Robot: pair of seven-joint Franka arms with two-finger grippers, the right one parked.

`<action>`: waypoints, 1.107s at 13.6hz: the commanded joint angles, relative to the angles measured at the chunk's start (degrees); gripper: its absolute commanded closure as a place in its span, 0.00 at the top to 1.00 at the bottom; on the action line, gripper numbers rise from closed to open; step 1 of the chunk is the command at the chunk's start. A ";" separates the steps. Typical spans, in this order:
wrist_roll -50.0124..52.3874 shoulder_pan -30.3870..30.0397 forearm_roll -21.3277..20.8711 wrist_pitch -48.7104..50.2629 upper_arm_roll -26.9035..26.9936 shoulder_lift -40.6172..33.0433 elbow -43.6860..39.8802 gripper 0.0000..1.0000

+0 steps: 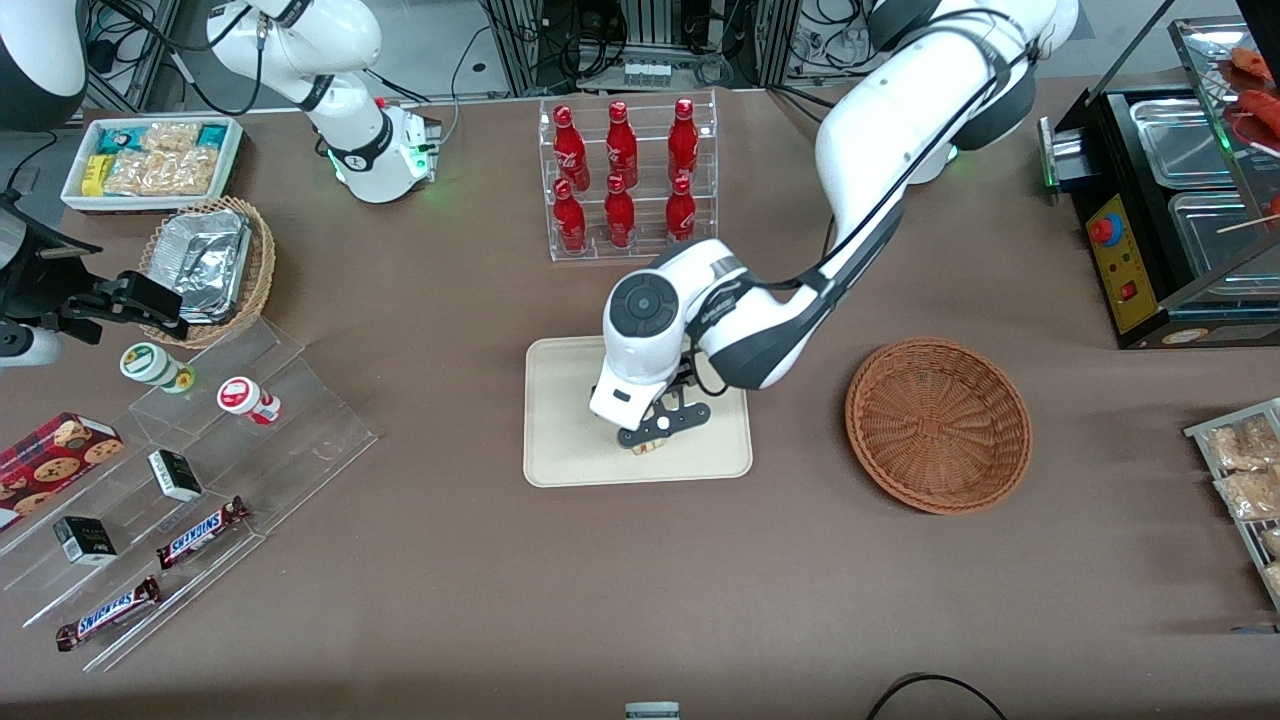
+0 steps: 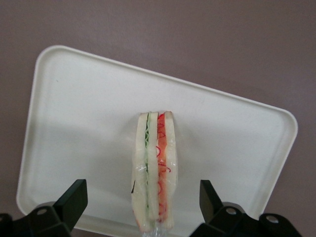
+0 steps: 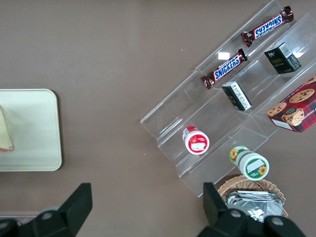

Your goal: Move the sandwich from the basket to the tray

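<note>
Claw (image 2: 143, 207) spread wide above wrapped, red-and-green-layered sandwich (image 2: 154, 173) standing on cream tray (image 2: 74, 123).

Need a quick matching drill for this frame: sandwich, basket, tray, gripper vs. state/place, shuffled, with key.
Things:
1. sandwich
2. basket
3. tray
4. gripper

States:
A. holds nothing, lies toward the working arm's end
B. open, fingers above the sandwich
C. cream, with the sandwich on it
D. standing on edge, filling layers showing

Pairs: 1-D, 2-A, 3-C, 4-B
</note>
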State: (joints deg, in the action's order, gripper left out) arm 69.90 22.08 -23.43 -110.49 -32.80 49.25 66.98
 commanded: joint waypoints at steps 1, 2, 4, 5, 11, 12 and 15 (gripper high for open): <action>-5.98 -2.38 -0.74 4.74 -0.33 -4.33 0.96 1.00; -6.00 -3.61 -0.65 6.76 -0.24 -5.99 0.96 1.00; -8.10 -8.09 0.40 8.27 -0.68 -8.89 3.14 1.00; -9.94 -9.15 0.49 8.36 -0.59 -11.17 5.68 1.00; -21.11 -19.08 3.11 8.36 -0.59 -19.27 14.39 1.00; -23.99 -20.66 3.39 8.45 -0.59 -20.41 14.84 1.00; -32.34 -25.40 4.45 10.81 -0.51 -22.62 15.54 1.00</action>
State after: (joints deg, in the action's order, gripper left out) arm 42.35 0.20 -20.30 -101.14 -32.92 30.16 79.19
